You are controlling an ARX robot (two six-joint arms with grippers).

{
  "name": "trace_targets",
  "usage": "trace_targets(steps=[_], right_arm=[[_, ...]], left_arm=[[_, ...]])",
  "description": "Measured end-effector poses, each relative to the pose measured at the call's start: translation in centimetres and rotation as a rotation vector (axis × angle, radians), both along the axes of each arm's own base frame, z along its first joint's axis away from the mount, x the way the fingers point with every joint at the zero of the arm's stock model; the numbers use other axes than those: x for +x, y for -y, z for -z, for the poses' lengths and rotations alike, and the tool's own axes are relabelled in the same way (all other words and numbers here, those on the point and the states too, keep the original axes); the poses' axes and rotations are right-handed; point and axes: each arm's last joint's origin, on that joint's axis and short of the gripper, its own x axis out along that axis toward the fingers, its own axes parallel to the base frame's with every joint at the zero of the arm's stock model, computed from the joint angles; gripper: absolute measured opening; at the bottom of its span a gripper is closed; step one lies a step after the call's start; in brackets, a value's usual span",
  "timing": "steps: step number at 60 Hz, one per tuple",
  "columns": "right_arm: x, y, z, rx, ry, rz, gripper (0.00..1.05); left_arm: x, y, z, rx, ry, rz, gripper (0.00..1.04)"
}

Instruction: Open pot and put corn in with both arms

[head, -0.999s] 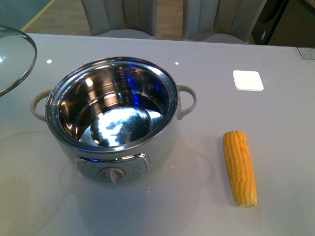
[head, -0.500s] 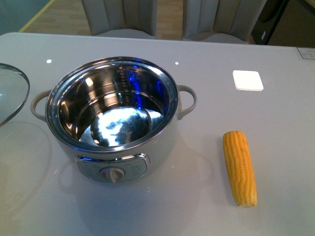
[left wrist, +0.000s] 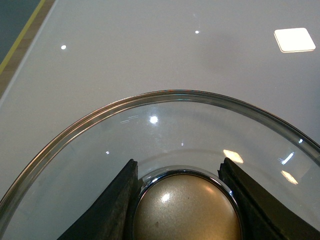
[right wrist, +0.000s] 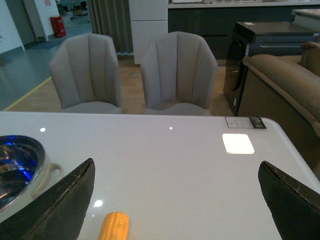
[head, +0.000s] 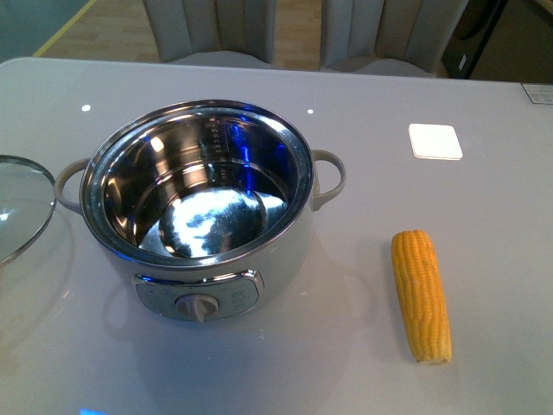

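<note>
The left jaws clamp the gold knob (left wrist: 186,212) of the glass lid (left wrist: 95,150); the right jaws gape wide, the corn cob (right wrist: 114,226) ahead between them.

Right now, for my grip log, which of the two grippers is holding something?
The left gripper, clamped on the knob of the glass lid; the right gripper is open and empty.

A glass lid (head: 17,207) with a gold knob (left wrist: 187,207) shows at 9 o'clock, low over the grey table (head: 363,112). A white square patch (head: 435,141) sits on the table toward 2 o'clock. Two grey chairs (right wrist: 178,70) stand beyond the table at 12 o'clock.
</note>
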Motion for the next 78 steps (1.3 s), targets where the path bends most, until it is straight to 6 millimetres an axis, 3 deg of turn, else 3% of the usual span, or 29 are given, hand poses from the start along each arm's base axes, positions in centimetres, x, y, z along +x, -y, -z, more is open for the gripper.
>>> trace_targets(steps=[22,69,78], right_arm=[[0.0,0.0,0.0,0.0,0.0,0.0,0.96],[0.0,0.0,0.0,0.0,0.0,0.0,0.96],[0.0,0.0,0.0,0.0,0.0,0.0,0.96]], left_arm=[[0.5,-0.6,3.4,-0.012,-0.027,0.016,0.44],[0.4,-1.0,5.4,-0.024,0.002,0.028,0.43],[0.4,-1.1,5.4,0.002,0.006,0.029,0.67]])
